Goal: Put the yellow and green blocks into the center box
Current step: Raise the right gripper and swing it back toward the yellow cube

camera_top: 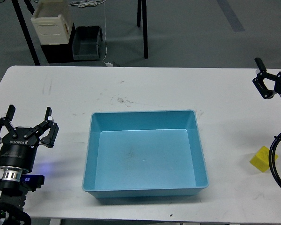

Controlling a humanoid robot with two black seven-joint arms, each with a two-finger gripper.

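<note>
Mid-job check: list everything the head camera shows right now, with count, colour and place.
tray: one, light blue, middle of the table, nothing in it
yellow block: one, on the table right of the tray, partly behind a black cable
green block: none in view
table: one, white, scuffed
cream crate: one, on the floor, far left
dark bin: one, beside the crate
left gripper: black, open, over the table's left edge
right gripper: black, far right; open or shut not clear
</note>
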